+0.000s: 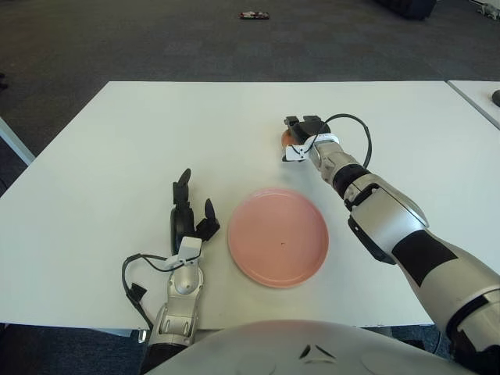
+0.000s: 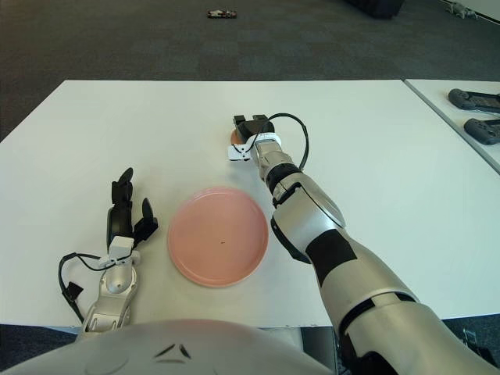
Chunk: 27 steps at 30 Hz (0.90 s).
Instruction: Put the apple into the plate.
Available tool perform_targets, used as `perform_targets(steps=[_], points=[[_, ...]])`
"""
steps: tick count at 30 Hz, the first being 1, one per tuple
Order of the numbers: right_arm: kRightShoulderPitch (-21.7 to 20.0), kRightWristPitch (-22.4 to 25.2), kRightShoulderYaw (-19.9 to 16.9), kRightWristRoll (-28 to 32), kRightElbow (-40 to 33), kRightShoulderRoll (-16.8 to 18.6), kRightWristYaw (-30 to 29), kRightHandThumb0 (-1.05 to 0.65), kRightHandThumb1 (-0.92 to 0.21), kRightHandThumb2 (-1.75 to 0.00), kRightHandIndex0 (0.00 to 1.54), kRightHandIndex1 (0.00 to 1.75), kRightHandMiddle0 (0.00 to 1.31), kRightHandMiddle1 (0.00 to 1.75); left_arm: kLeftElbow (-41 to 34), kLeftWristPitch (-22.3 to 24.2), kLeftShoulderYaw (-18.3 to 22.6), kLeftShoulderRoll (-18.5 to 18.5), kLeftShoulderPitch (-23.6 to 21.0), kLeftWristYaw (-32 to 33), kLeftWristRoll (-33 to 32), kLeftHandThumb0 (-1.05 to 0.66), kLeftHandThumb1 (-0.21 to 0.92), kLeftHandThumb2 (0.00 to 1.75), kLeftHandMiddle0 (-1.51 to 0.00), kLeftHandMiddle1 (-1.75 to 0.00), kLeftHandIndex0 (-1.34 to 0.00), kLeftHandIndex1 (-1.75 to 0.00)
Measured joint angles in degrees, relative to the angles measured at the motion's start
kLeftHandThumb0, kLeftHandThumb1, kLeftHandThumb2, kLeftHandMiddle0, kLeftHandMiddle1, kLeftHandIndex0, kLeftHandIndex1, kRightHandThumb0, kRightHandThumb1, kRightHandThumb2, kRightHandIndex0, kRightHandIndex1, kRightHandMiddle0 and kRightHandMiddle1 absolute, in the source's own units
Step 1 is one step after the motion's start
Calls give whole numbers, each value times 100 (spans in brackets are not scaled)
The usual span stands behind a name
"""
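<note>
— The right robot hand (image 1: 303, 129) is stretched out over the white counter (image 1: 94, 164); are its fingers closed on the apple (image 1: 287, 137)?

— Only an orange-red sliver shows at the left edge, so I can't tell.

— And the rest?

— The pink plate (image 1: 278, 236) lies nearer us; the left robot hand (image 1: 190, 216) sits left of it, fingers loose, holding nothing.
</note>
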Motion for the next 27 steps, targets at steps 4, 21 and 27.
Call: perform_targets(steps=[4,21,27], points=[[15,14,10,-1,1,3,6,-99,-92,-38,11,4,0,52,-49,-18,-16,-16,67,1,3,-83,92,85,-25,-11,0,-58],[72,81,10,-2,14,33,-7,-87,-92,-24,19,24,0,79,-348,-44,-160,-75,460,5,64,-85,92,87,-24,-10,0,-55],[77,107,41,-17,13,34,-57,-84,-90,-21,10,74,0,102,-430,-44,-187,-103,573,11,119,-84,92,87,-24,-10,0,-55]])
